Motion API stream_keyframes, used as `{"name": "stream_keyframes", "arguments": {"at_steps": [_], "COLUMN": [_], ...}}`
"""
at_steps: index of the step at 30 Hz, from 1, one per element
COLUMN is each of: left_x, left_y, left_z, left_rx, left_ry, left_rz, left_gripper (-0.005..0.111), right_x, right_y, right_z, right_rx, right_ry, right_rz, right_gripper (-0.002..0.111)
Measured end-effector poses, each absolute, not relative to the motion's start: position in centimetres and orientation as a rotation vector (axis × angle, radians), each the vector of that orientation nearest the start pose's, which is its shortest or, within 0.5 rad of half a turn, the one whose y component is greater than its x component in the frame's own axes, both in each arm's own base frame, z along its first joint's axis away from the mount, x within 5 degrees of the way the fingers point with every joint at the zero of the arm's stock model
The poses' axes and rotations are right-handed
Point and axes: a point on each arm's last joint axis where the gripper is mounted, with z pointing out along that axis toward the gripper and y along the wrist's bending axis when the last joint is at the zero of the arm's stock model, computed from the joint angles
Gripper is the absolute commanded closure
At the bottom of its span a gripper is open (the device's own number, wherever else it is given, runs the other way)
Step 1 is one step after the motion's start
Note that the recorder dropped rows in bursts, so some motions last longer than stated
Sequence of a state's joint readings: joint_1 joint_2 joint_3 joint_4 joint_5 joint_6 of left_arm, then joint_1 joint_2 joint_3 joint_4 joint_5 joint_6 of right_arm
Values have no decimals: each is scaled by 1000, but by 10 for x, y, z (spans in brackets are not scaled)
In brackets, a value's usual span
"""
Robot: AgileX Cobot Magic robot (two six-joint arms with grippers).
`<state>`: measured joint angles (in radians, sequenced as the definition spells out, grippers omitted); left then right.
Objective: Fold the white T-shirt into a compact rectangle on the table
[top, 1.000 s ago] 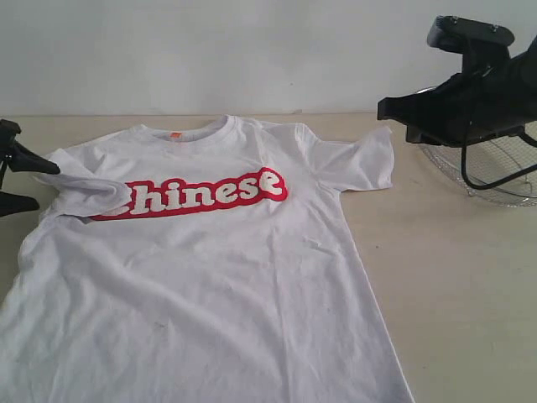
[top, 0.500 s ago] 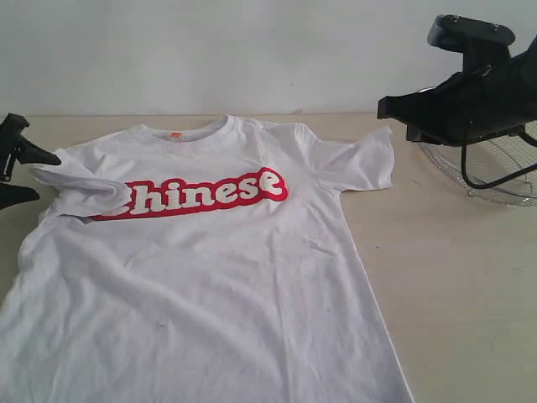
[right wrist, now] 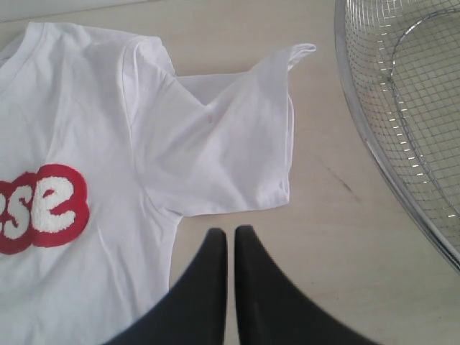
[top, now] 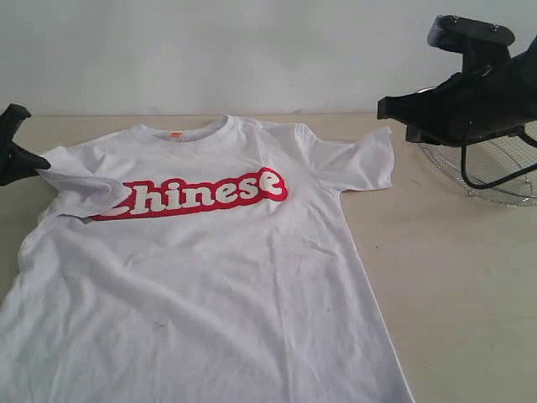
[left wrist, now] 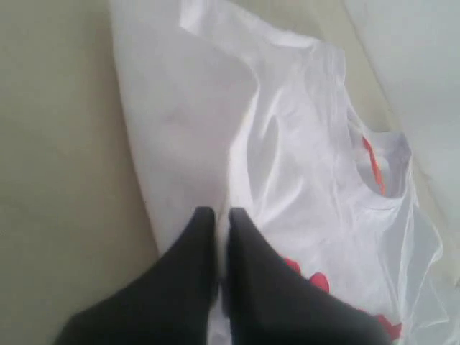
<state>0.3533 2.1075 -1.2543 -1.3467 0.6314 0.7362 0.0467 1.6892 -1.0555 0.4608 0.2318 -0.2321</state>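
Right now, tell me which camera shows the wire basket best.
The right wrist view: the wire basket shows its rim and mesh up close, beside a sleeve of the white T-shirt. In the exterior view the right arm covers much of it. The left wrist view shows none of it.

1. T-shirt (top: 210,285) lies flat on the table (top: 453,277), front up, collar at the far end.
2. Sleeve on T-shirt's left side in the exterior view (top: 84,189) is folded inward over the start of the chest lettering (top: 201,193).
3. Left gripper (left wrist: 217,214) is at that sleeve's outer edge, jaws together on the fabric.
4. Opposite sleeve (top: 365,164) is spread flat, out from T-shirt.
5. Right gripper (right wrist: 224,233) is above the table, just off that sleeve's hem.
6. Wire basket (top: 491,185) is right of T-shirt, beyond the spread sleeve, not touching it.
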Motion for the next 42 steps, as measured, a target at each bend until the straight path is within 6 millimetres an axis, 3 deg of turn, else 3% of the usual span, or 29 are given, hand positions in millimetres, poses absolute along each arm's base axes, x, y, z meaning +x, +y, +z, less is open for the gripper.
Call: {"name": "stream_keyframes", "arguments": {"at_steps": [15,22,37,42], "left_x": [430,441,476,488], "left_y": [104,93,48,42], "left_z": [177,189,157,144], "left_rx": [-618,-535,-437,-438], "left_ry": [2298,2324,2403,2417], "left_rz": [-750,-712,-745,-739], "left_gripper": [102,102,102,102], "right_x": [362,362,362,361], "right_y": [26,26,27,27], "right_z": [225,225,224,224], "right_rx": [148,148,151,151], "right_ry": [2329,2329,2343,2352], "right_rz": [252,252,259,264], "right_gripper": [108,108,108,108]}}
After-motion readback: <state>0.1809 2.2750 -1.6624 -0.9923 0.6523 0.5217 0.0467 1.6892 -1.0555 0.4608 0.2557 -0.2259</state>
